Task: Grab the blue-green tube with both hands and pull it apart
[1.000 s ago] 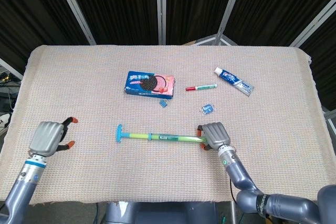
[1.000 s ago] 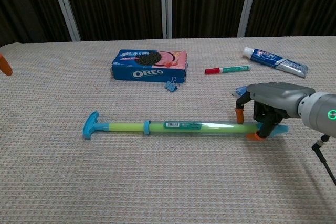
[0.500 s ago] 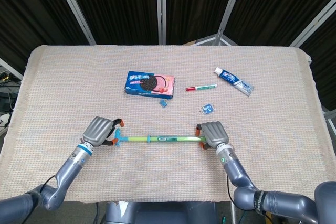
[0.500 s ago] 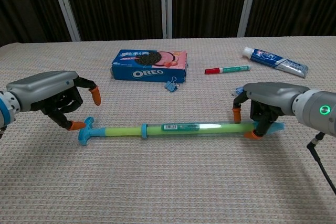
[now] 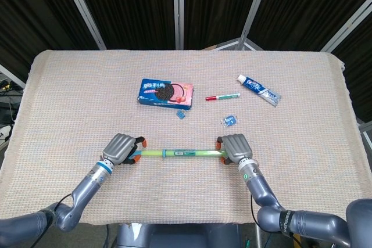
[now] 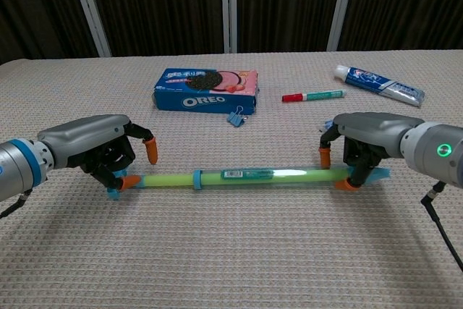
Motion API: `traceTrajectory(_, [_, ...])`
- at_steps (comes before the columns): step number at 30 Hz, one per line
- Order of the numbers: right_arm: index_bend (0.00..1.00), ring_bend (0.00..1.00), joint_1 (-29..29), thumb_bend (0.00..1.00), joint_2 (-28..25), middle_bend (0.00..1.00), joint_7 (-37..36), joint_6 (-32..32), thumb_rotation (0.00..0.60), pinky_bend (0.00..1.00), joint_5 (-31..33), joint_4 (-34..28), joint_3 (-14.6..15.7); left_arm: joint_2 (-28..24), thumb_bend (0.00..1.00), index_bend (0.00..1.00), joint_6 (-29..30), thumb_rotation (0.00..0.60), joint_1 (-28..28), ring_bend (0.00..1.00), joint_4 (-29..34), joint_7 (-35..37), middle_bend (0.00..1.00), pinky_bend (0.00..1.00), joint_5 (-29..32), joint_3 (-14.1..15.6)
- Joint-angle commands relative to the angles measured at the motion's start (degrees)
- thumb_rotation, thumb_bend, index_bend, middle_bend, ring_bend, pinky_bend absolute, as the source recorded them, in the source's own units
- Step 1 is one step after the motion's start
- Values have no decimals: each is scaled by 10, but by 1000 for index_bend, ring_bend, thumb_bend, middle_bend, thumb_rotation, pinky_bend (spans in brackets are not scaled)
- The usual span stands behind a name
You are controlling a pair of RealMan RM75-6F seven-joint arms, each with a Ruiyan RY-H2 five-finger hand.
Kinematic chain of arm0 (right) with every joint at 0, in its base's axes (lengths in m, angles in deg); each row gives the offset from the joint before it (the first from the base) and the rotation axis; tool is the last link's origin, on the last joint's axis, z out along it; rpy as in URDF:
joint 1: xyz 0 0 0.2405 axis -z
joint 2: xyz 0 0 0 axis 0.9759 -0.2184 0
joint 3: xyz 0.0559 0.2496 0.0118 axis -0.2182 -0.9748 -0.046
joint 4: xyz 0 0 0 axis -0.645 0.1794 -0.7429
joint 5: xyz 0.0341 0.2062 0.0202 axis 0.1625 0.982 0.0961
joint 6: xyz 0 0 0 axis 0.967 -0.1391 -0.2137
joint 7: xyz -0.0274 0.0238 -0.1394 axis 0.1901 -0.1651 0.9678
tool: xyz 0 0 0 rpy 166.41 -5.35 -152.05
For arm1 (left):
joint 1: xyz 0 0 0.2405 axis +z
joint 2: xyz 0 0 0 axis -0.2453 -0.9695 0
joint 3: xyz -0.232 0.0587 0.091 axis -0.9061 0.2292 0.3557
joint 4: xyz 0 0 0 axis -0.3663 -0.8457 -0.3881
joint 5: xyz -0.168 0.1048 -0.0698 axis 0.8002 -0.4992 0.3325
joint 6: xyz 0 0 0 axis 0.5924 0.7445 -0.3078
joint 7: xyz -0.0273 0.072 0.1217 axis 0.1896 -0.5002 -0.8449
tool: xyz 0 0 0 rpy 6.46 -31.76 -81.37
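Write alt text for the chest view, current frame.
Two robot hands meet a blue-green tube lying across a woven table cover: the left hand curls around its left end, the right hand grips its right end. Behind lie an Oreo box, binder clip, red-capped marker and toothpaste.

I see a coarse, matt woven cloth [image 6: 239, 265] over the whole table. On it the tube [image 6: 253, 176] looks like smooth, glossy plastic (translucent green, with a paper-like label at its middle). Both my hands, left [image 6: 98, 151] and right [image 6: 365, 139], have smooth grey shells with a dull sheen and matt orange rubbery fingertips [image 6: 151, 151]. Behind the tube, the cookie box [image 6: 206, 91] is glossy printed card.
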State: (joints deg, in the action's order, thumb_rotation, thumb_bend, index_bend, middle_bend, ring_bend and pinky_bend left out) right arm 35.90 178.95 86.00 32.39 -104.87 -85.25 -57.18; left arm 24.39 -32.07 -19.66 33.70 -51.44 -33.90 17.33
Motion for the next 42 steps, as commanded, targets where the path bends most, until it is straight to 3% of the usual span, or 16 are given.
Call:
traceTrajectory(1, [582,1000,-1,418,-1,1000,0,-1,600,1000,0,-1,1,4,412,424,-2,600,-2,852,-5,1,861,1000,4,2])
traceTrajectory(29, [592,1000,-9,418,-7,1000,-15,-6,600,1000,0,-1,10,22,416,464,-10,600,-12,852,-29,7,861,1000,38,18])
traceTrajectory(42, [597,1000,-8,424,-16,1000,-23,-8,600,1000,-5,-4,12,17,505,661,-10,600,-14,852,-29,2,861,1000,49,19])
